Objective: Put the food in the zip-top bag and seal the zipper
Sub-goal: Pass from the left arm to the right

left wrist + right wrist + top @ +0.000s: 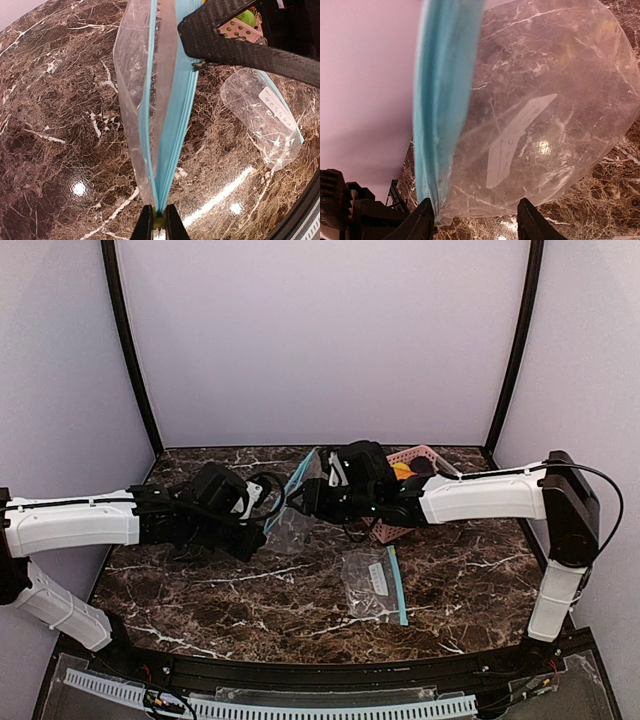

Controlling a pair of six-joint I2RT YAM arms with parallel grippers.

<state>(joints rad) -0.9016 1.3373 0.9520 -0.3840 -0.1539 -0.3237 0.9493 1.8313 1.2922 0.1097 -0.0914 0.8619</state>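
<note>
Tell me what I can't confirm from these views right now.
- Food: in the top view, the right arm covers most of the pink basket; the left wrist view shows only a green scrap.
- Held bag mouth, open or zipped: edge-on in left wrist, blurred in right wrist.
- Right gripper: whether its spread jaws touch the bag is cut off by the bottom edge.
- Spare bag label: too small.

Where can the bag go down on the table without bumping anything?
Bare marble tabletop lies front-left, between the left arm and the flat spare bag, and front-right, between that bag and the base of the right arm. Crowded: the back middle, with left gripper, right gripper, held zip-top bag and pink basket.
</note>
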